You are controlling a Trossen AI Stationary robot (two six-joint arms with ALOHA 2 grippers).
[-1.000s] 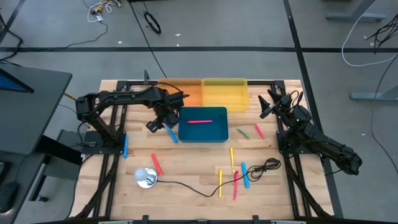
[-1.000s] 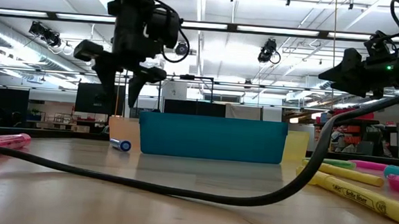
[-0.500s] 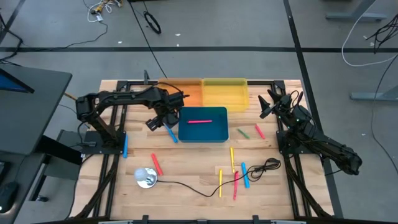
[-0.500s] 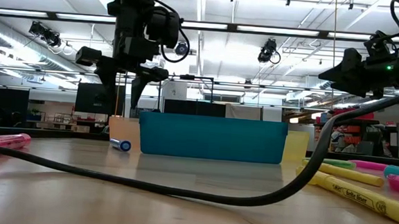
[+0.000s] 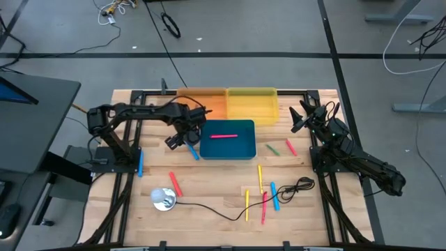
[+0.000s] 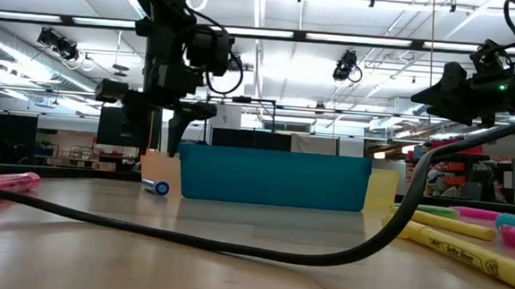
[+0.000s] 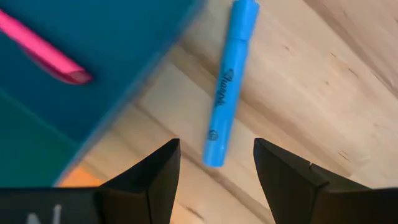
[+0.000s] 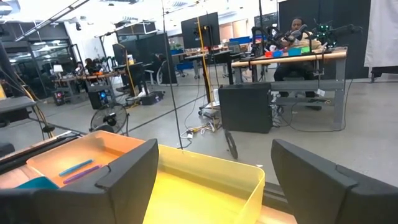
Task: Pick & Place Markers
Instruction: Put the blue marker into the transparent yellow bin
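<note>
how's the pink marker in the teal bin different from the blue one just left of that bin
The pink marker lies inside the teal bin; the blue marker lies on the bare wooden table outside the bin's left wall. The pink one runs along the bin's length, while the blue one lies on a slant. The open left tool hovers over the blue marker, not the pink one. Both are short, thin and lying flat.

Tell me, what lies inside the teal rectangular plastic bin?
One pink marker lies inside the teal rectangular plastic bin, near its far side. The high view shows the rest of its floor bare. In the low view the bin's wall hides the inside.
</note>
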